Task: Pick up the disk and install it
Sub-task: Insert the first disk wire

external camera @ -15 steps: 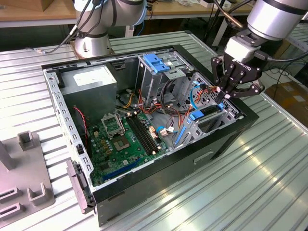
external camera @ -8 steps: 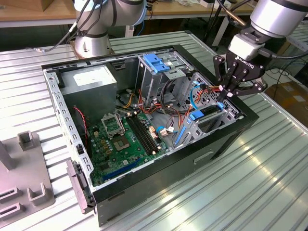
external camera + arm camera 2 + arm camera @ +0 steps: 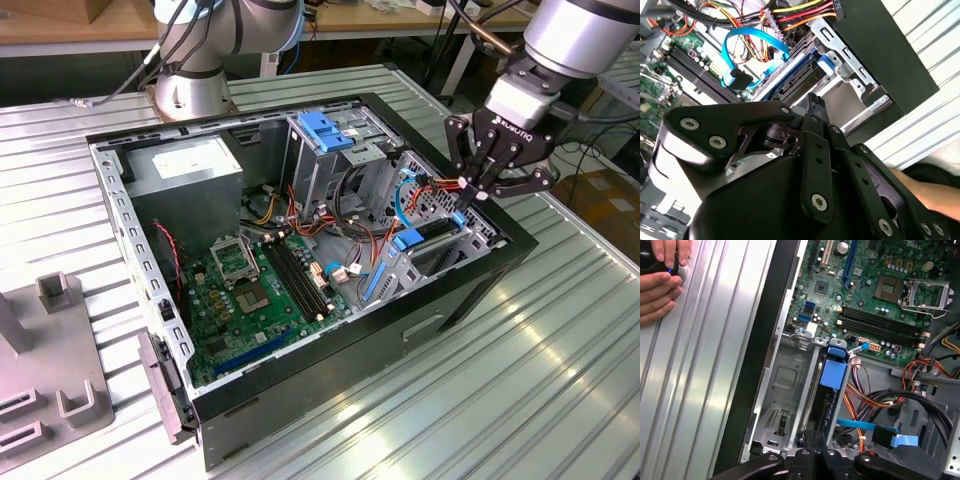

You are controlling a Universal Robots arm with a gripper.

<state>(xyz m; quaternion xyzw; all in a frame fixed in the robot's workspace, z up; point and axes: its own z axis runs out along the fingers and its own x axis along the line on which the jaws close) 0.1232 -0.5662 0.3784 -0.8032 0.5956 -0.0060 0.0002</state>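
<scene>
Standing on edge in the drive cage, the disk runs lengthwise straight out from the gripper, whose fingers are shut close to its near end, cage wall just beside.

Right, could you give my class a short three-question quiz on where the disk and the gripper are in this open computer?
1. True or false: the disk lies flat on the motherboard.
2. The gripper hovers at: A the power supply; B the drive bay; C the processor socket.
3. Fill in: the disk's bracket is ____.
Key: 1 false, it stands on edge in the drive bay; 2 B; 3 blue.
</scene>
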